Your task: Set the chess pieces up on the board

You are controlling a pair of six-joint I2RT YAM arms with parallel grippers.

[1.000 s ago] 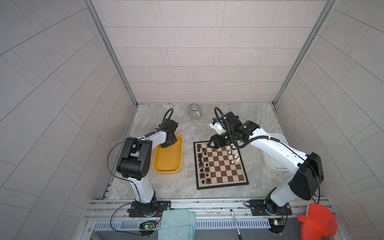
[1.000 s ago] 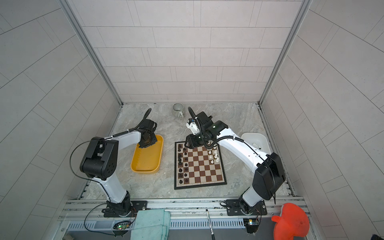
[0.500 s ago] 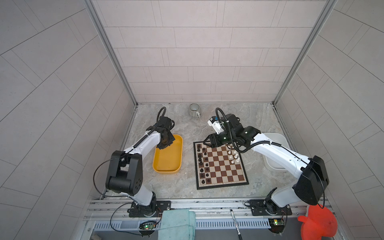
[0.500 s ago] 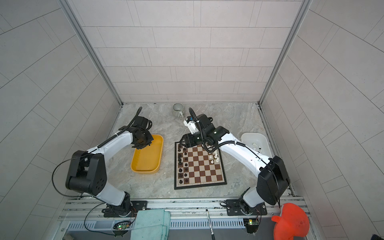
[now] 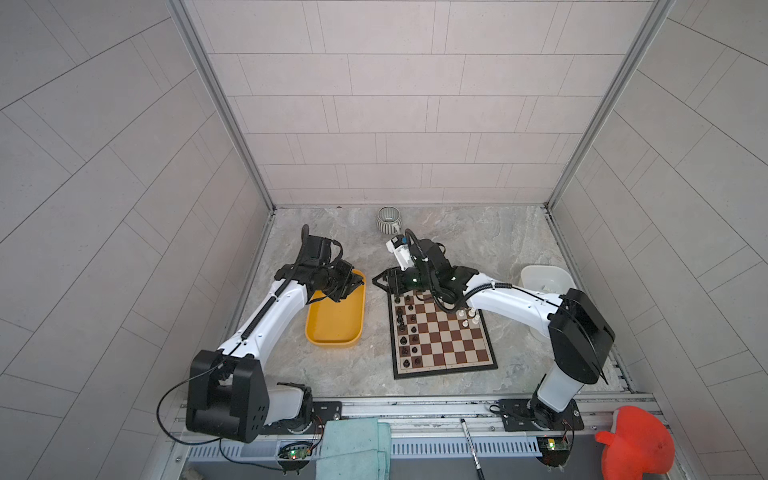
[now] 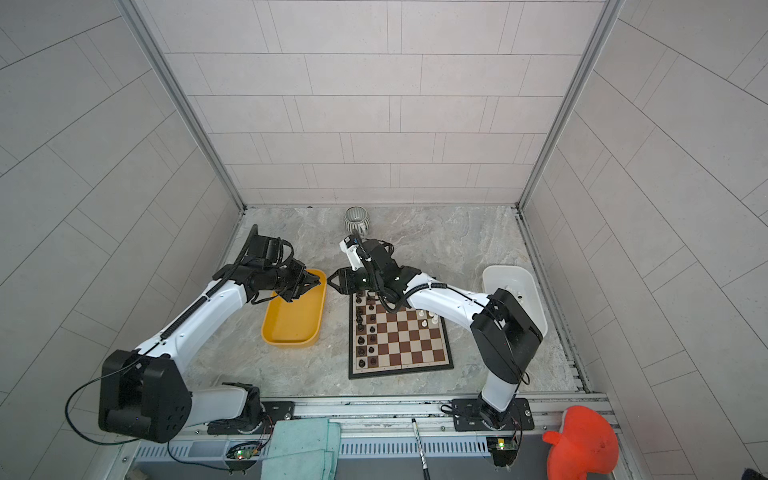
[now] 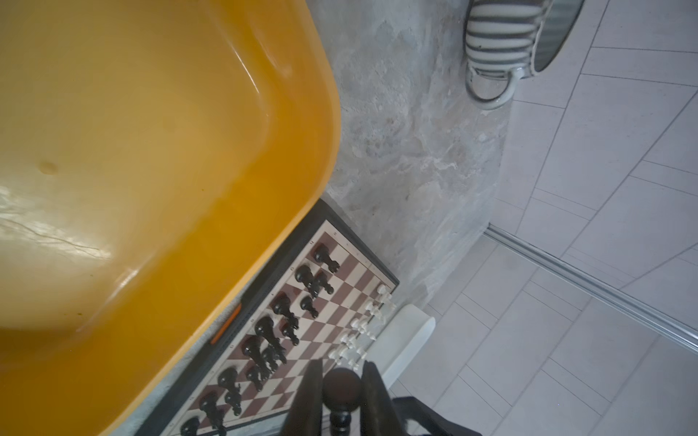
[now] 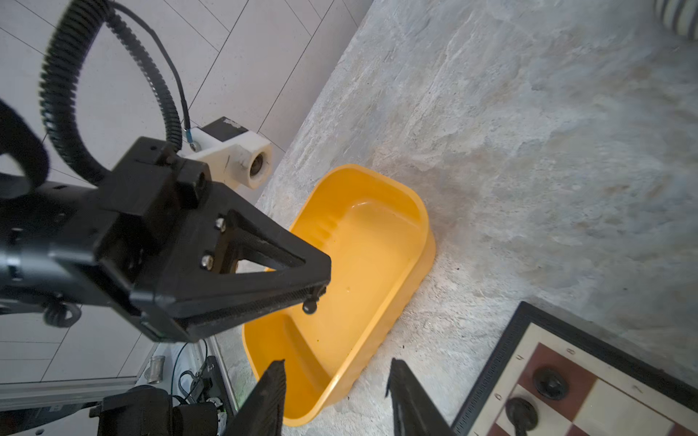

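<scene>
Claw meets claw above a grey stone surface (image 5: 478,237). The left claw (image 7: 342,377) pinches a single black piece (image 8: 309,307) and hangs over the twelve o'clock end of the yellow tray (image 5: 332,343). Facing it, near but apart, the right claw (image 8: 334,373) stands spread and empty, its tips turned toward nine o'clock, just off the eleven o'clock corner of the board (image 5: 444,336). The board lies flat at three o'clock from the yellow tray. Black pieces (image 5: 409,328) stand in two files along its nine o'clock edge, and white pieces (image 5: 469,318) cluster near its three o'clock edge, partly hidden by the right arm. A striped mug (image 5: 388,219) sits at twelve o'clock, a white tray (image 5: 544,278) at two o'clock.
</scene>
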